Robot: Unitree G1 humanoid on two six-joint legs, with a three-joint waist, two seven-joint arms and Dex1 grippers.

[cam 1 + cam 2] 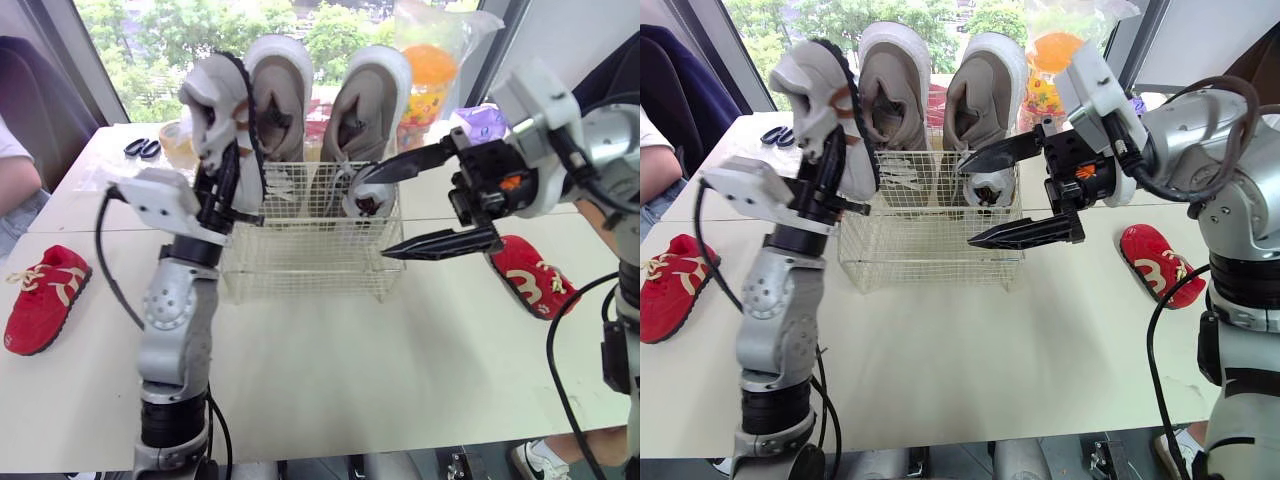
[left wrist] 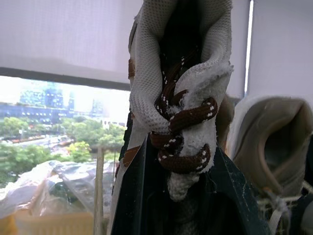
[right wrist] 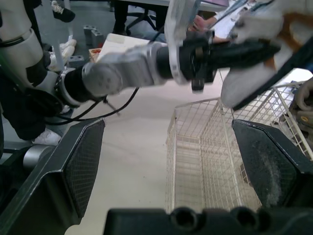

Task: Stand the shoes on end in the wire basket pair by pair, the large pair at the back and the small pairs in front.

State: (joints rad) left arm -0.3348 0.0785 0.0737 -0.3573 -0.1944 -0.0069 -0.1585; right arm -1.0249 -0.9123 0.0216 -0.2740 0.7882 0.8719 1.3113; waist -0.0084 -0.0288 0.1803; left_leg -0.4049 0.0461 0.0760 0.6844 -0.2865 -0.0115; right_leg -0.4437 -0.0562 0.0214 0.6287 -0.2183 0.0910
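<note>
Danger spot: the white shoe point(image 1: 210, 100) hangs above the left rim of the basket point(image 1: 300, 270), clenched in the left claw point(image 1: 235, 150). Released off-line, it likely clips the wire and tumbles onto the table point(image 1: 330, 370). The left forearm reaches forward, tilted somewhat upward. The right claw point(image 1: 378, 215) gapes empty at the basket's right side.
</note>
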